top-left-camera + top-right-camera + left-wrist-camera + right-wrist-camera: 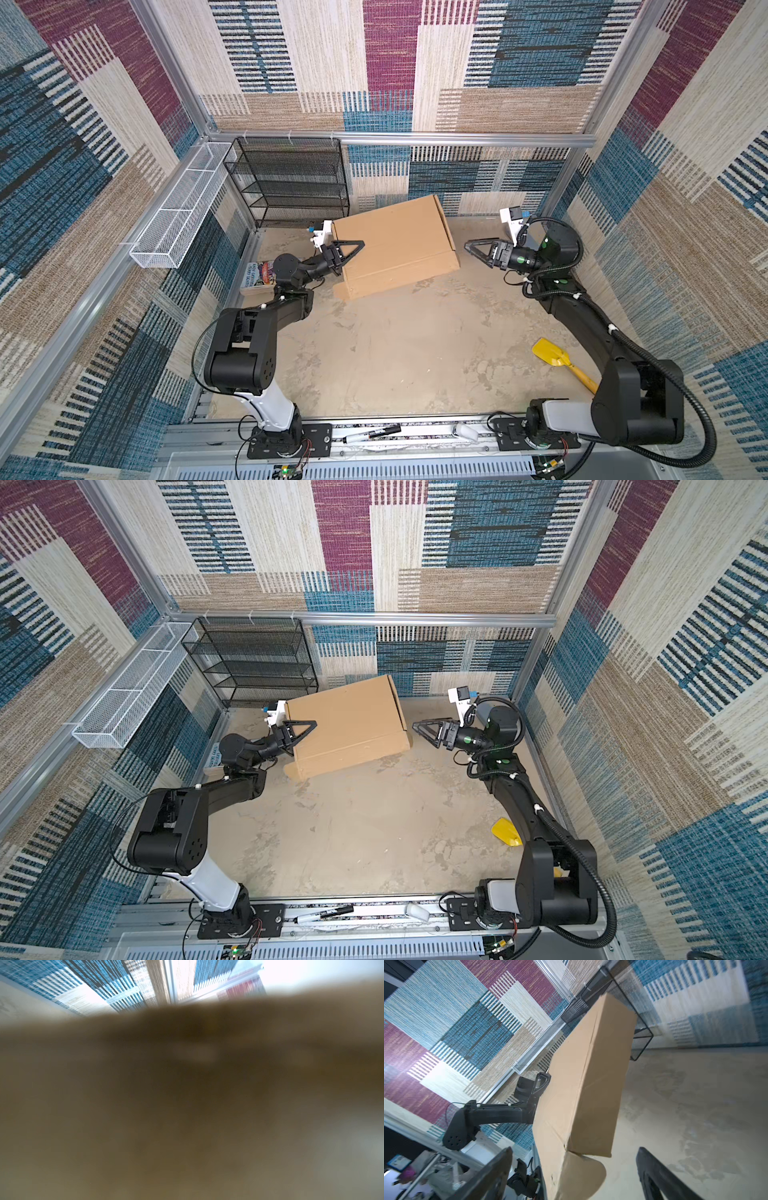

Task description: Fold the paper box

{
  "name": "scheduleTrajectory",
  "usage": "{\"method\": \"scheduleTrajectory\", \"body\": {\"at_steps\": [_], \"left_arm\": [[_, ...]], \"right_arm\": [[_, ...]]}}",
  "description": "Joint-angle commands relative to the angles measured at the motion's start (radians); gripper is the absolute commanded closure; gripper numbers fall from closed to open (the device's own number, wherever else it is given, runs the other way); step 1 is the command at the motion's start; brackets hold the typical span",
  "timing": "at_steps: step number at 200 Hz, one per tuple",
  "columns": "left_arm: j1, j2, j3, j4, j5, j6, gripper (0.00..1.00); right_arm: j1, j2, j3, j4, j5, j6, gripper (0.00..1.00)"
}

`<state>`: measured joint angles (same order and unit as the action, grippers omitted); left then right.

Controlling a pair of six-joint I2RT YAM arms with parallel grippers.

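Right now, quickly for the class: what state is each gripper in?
Left gripper: jaws closed on the edge of the paper box, holding it tilted.
Right gripper: jaws open, holding nothing, clear of the box.

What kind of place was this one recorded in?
Probably a purpose-built robot test cell: an aluminium frame encloses the tabletop, patterned carpet-like panels line its walls, and the left arm and right arm are bolted to a front rail.
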<state>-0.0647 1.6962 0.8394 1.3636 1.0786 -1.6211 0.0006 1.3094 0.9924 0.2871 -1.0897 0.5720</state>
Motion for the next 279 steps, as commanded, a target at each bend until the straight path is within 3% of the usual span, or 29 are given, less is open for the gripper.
{"method": "scheduleTrajectory", "body": {"at_steps": [1, 26, 56, 88, 124, 152, 194, 215, 236, 279], "left_arm": [[0.015, 0.001, 0.013, -0.015, -0.015, -0.145, 0.82], [0.016, -0.058, 0.003, -0.286, -0.035, -0.094, 0.83], [0.016, -0.178, 0.063, -0.893, -0.063, 0.103, 0.83], [0.014, -0.249, 0.278, -1.571, -0.134, 0.339, 0.84], [0.015, -0.179, 0.531, -2.146, -0.168, 0.531, 0.85], [0.018, -0.046, 0.764, -2.581, -0.204, 0.733, 0.85], [0.031, 0.111, 1.04, -2.923, -0.212, 0.874, 0.85], [0.041, 0.235, 1.259, -3.122, -0.227, 0.97, 0.86], [0.047, 0.295, 1.357, -3.143, -0.165, 0.969, 0.87], [0.077, 0.332, 1.352, -3.144, -0.106, 1.004, 0.9]], "right_arm": [[0.001, -0.034, 0.072, -0.222, 0.177, -0.275, 0.06], [0.001, -0.096, 0.081, -0.281, 0.335, -0.462, 0.06], [0.001, -0.153, -0.001, -0.18, 0.4, -0.573, 0.06], [0.002, -0.132, -0.057, -0.092, 0.441, -0.676, 0.06], [0.006, -0.113, -0.094, -0.042, 0.387, -0.757, 0.06], [0.058, -0.127, -0.147, -0.05, 0.368, -0.844, 0.07], [0.255, -0.193, -0.233, -0.064, 0.646, -0.918, 0.07], [0.291, -0.259, -0.267, -0.09, 0.688, -0.881, 0.07], [0.312, -0.357, -0.323, -0.135, 0.728, -0.86, 0.07], [0.38, -0.418, -0.314, -0.308, 0.772, -0.934, 0.07]]}}
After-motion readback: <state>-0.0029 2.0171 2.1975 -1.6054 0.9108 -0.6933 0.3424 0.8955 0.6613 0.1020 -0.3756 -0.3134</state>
